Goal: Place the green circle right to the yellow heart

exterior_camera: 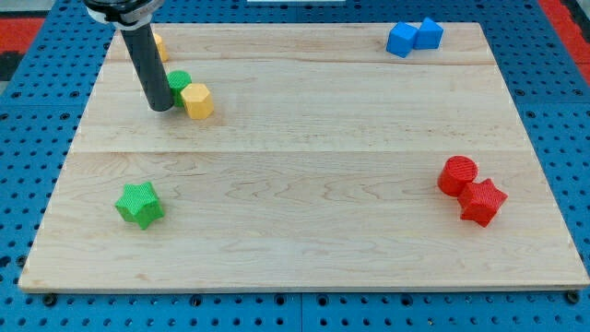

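The green circle (179, 83) sits near the view's top left, partly hidden behind my rod. A yellow block (197, 100), hexagon-like in shape, touches its lower right side. My tip (160, 107) rests on the board just left of and below the green circle, touching or nearly touching it. Another yellow block (158, 43) peeks out from behind the rod higher up; its shape is hidden, so I cannot tell whether it is the heart.
A green star (139, 204) lies at the lower left. Two blue blocks (413, 37) touch at the top right. A red circle (457, 174) and a red block (483, 201) touch at the right. The wooden board (304, 249) has edges all round.
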Robot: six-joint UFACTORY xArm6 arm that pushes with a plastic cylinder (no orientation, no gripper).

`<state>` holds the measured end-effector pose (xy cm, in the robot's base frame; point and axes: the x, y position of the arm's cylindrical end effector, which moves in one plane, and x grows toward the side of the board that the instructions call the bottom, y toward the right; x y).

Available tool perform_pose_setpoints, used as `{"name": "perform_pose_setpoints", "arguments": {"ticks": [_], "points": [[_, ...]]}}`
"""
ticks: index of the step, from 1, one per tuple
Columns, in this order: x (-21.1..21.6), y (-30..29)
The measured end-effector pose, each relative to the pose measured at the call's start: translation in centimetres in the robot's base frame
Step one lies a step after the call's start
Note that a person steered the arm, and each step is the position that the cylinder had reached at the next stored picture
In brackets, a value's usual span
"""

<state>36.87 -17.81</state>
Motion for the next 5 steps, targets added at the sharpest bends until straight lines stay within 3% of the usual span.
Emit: {"name": "perform_pose_setpoints", "arguments": {"ticks": [2,3,5], "points": [[-5.8,0.8],[-6.4,0.2],[-9.5,8.5]]}}
